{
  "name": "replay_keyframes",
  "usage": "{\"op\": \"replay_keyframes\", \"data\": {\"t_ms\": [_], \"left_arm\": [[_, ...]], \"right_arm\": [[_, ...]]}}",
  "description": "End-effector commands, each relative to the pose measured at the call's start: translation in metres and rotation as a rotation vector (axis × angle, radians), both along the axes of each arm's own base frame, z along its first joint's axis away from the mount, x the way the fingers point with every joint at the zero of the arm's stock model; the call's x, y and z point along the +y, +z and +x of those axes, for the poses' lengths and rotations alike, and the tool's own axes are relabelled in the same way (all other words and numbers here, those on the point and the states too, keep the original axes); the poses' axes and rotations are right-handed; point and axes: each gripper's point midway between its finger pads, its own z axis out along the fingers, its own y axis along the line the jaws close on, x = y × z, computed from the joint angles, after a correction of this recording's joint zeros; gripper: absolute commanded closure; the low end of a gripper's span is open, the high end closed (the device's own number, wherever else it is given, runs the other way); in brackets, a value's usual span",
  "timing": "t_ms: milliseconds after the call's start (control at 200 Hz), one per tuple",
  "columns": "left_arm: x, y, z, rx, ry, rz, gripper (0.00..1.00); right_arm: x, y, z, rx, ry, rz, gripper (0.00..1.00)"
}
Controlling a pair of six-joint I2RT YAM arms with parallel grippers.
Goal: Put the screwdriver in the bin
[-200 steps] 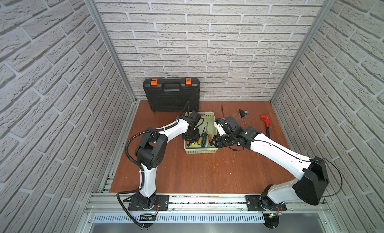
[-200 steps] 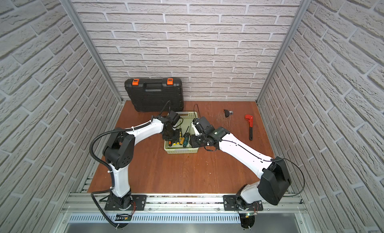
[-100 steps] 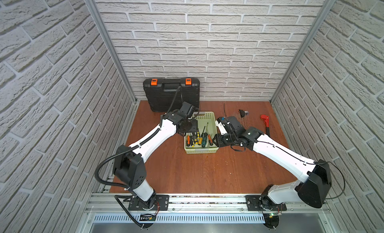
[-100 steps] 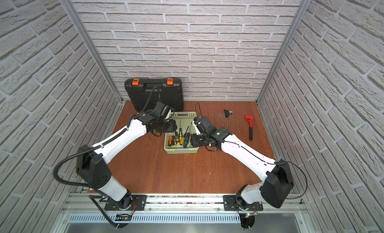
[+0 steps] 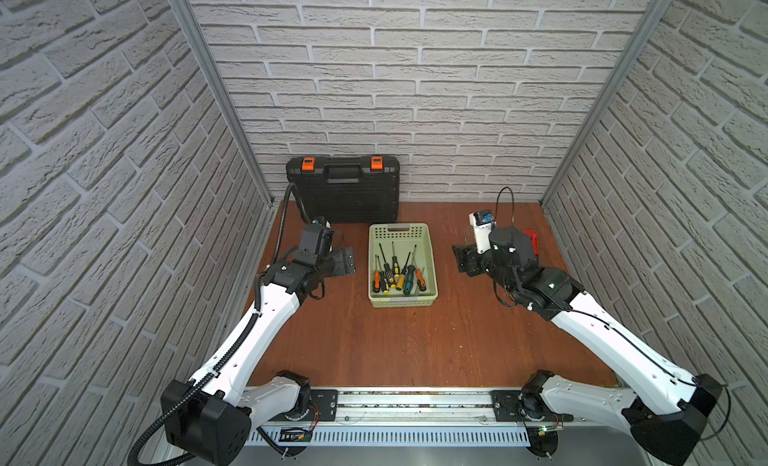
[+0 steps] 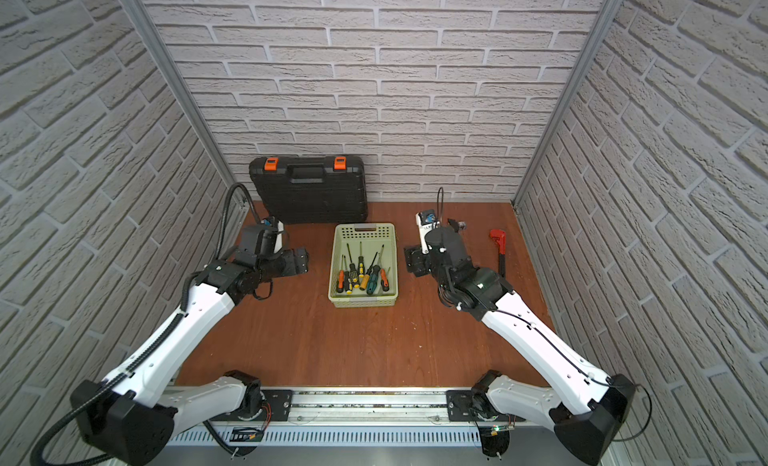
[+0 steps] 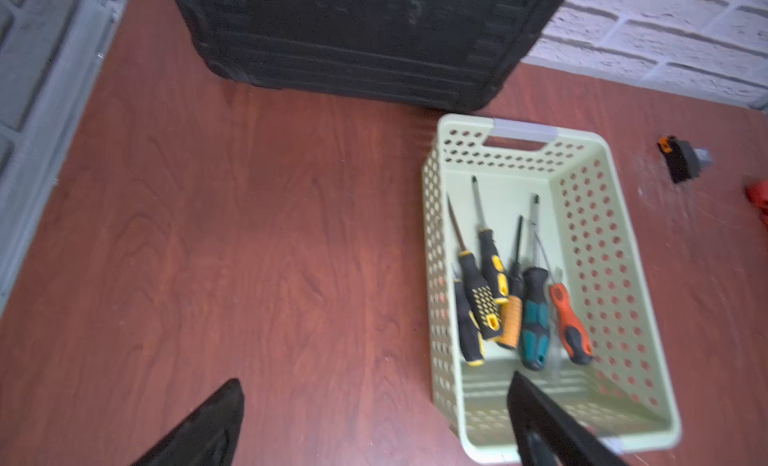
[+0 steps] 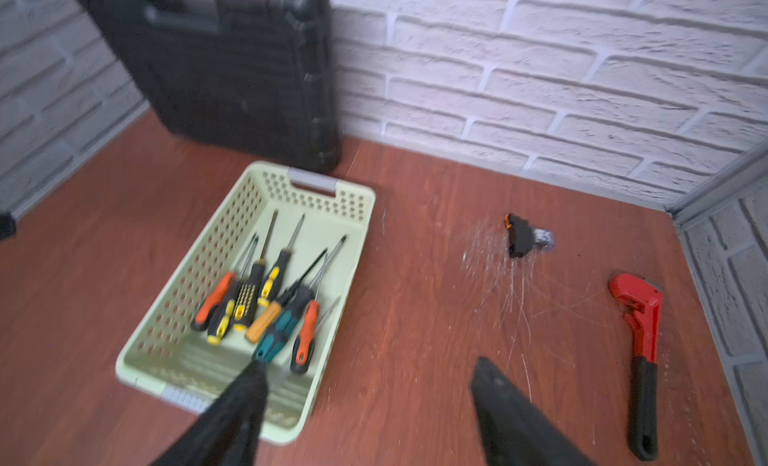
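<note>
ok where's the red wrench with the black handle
In a top view the red wrench with the black handle lies far right on the brown table, right of the small black part.

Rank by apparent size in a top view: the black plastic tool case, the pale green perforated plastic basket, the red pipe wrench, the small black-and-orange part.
Largest first:
black plastic tool case
pale green perforated plastic basket
red pipe wrench
small black-and-orange part

Matt pale-green plastic bin (image 5: 400,234), smooth wood-grain table (image 5: 395,351), ribbed blk plastic case (image 5: 349,197), rough brick-look walls (image 5: 415,89)
</note>
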Motion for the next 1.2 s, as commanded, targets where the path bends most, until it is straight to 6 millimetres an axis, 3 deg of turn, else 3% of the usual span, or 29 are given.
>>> {"op": "replay_keyframes", "data": {"t_ms": [0, 105, 160, 295, 445, 555, 665, 870, 930, 1050, 1195], "left_arm": [[0.029, 0.012, 0.03, -0.176, 0.056, 0.115, 0.02], [0.05, -0.006, 0.044, -0.231, 0.079, 0.208, 0.02], [0.062, -0.02, 0.049, -0.235, 0.099, 0.238, 0.02], [0.099, -0.062, 0.055, -0.189, 0.201, 0.307, 0.02], [0.111, -0.089, 0.061, -0.297, 0.202, 0.353, 0.02], [0.111, -0.101, 0.063, -0.364, 0.172, 0.337, 0.02], [0.116, -0.097, 0.068, -0.422, 0.171, 0.364, 0.02], [0.131, -0.125, 0.067, -0.409, 0.203, 0.28, 0.02], [0.132, -0.126, 0.069, -0.416, 0.198, 0.257, 0.02], [0.132, -0.126, 0.069, -0.412, 0.198, 0.261, 0.02], [0.132, -0.125, 0.069, -0.418, 0.201, 0.267, 0.02]], "right_arm": [[-0.037, 0.022, 0.012, -0.237, -0.096, -0.09, 0.0], [-0.065, 0.003, 0.018, -0.281, -0.18, -0.157, 0.01], [-0.083, -0.017, 0.02, -0.219, -0.234, -0.15, 0.0], [-0.104, -0.074, 0.024, -0.167, -0.234, -0.112, 0.0], [-0.126, -0.13, 0.036, -0.127, -0.29, -0.039, 0.0], [-0.129, -0.149, 0.04, -0.126, -0.281, -0.092, 0.0], [-0.131, -0.167, 0.043, -0.125, -0.261, -0.039, 0.0], [-0.128, -0.196, 0.045, -0.187, -0.238, 0.008, 0.0], [-0.128, -0.194, 0.049, -0.243, -0.24, 0.019, 0.0], [-0.121, -0.204, 0.058, -0.09, -0.198, -0.003, 0.0], [-0.12, -0.203, 0.061, -0.102, -0.192, -0.004, 0.0]]}}
